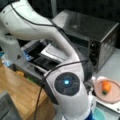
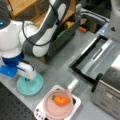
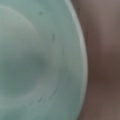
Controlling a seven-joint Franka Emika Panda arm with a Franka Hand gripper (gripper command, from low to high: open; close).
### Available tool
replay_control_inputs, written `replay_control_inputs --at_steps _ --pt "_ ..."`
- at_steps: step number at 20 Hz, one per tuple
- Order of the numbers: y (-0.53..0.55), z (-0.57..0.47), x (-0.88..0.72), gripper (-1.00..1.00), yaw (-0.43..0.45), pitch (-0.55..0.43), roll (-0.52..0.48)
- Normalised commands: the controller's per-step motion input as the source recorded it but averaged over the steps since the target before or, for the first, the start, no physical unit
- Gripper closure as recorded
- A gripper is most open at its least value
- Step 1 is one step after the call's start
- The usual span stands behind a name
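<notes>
The end effector (image 2: 28,78) sits low over a teal bowl (image 2: 30,85) at a front view's bottom left, touching or almost touching its rim. Whether its fingers are spread or pressed together cannot be told, since the white housing hides them. In the wrist view the bowl (image 3: 37,62) fills about the left two-thirds of the frame: smooth, glazed-looking, round, with a pale rim curving down the right and a few faint dark specks on the inner wall. In a front view only a sliver of the bowl (image 1: 100,114) shows at the bottom edge, behind the arm.

Just right of the bowl lies a pink round plate (image 2: 50,110) on a white, rounded square base with a short handle. An orange carrot-like piece (image 2: 61,100) with a small green end rests on the plate. It also shows in a front view (image 1: 106,86).

The worktop (image 2: 62,65) is flat, matte grey. A boxy metal oven (image 1: 85,27) with dark knobs stands at the far side, its door (image 2: 95,58) folded down flat. A dark bin (image 2: 62,37) holds yellow and green items too blurred to name.

The bulky white arm (image 1: 50,32) blocks much of a front view. No writing can be read anywhere.
</notes>
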Motion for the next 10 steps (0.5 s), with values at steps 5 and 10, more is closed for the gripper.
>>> replay_control_inputs --at_steps 5,10 --pt "-0.14 0.03 0.26 -1.00 0.001 0.075 0.261" --pt "-0.06 -0.04 0.24 -1.00 -0.043 0.055 0.257"
